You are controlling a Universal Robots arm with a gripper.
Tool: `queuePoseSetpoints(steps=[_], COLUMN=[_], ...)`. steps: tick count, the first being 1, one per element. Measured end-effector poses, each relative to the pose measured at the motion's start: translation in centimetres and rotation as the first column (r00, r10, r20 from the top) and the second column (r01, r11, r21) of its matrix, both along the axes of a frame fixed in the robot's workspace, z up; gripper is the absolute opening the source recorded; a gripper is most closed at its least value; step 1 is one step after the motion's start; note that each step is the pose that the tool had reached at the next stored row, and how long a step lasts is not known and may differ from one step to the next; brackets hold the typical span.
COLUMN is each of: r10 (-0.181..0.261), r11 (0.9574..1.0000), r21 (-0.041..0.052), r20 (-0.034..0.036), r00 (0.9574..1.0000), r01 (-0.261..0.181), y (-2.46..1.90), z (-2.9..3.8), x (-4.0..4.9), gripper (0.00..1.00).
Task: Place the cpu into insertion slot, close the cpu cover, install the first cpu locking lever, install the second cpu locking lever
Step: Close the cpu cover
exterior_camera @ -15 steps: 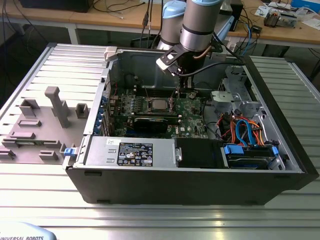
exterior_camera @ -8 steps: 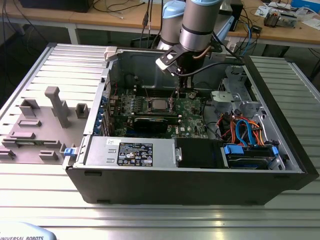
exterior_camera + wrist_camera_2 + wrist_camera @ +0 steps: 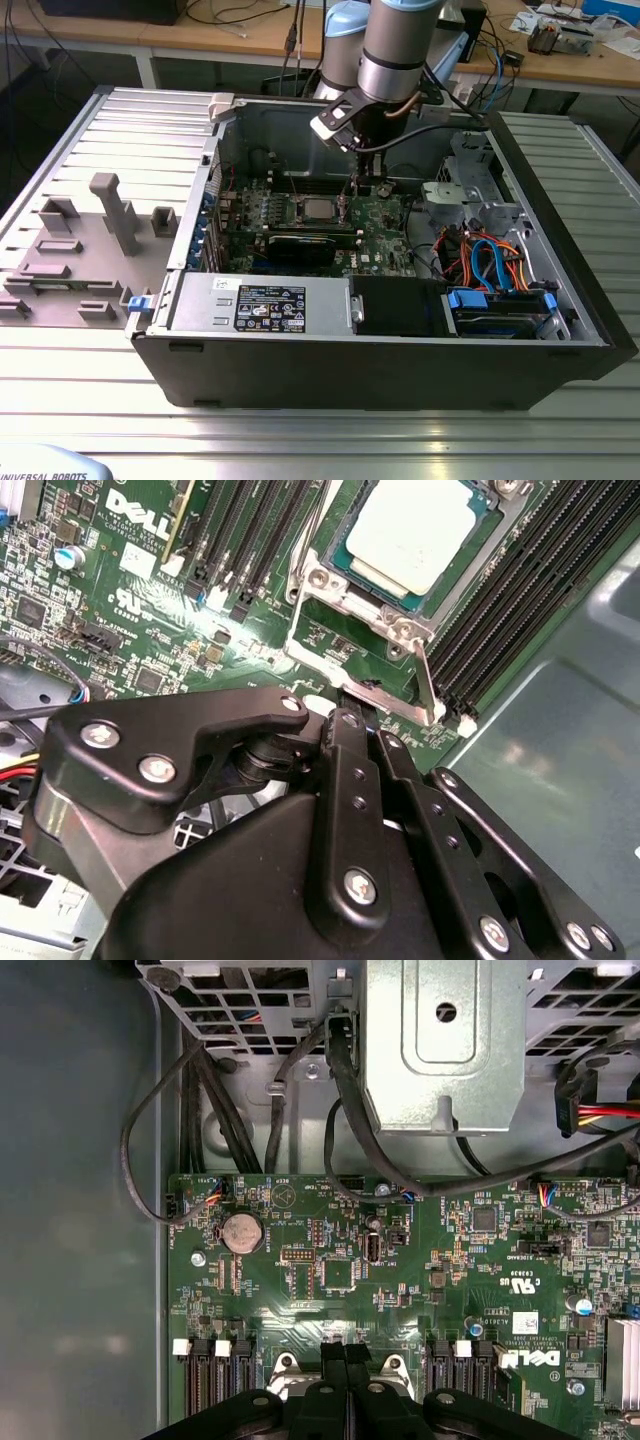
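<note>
In the insertion slot (image 3: 340, 585) lies the cpu (image 3: 410, 530); the hand (image 3: 365, 728), fingers together, hangs beside it.

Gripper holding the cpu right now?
No: in the second wrist view the cpu lies seated in the insertion slot, clear of the gripper.

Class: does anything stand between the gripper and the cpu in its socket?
The raised cpu cover does. In the second wrist view the gripper hangs right beside the cpu cover, whose frame stands open, raised off the exposed cpu.
</note>
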State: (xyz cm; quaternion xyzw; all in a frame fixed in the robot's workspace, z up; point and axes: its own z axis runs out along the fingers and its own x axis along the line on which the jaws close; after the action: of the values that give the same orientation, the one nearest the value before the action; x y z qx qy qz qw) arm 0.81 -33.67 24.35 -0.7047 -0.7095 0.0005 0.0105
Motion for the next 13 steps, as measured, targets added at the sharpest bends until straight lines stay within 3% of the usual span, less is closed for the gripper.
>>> queuePoseSetpoints(steps=[13], r10=[0.0], r11=[1.0], r21=[0.0], r20=[0.0], r00=[1.0], r01=[0.0], y=[0.0], z=[0.0], x=[-0.1], gripper=[0.11])
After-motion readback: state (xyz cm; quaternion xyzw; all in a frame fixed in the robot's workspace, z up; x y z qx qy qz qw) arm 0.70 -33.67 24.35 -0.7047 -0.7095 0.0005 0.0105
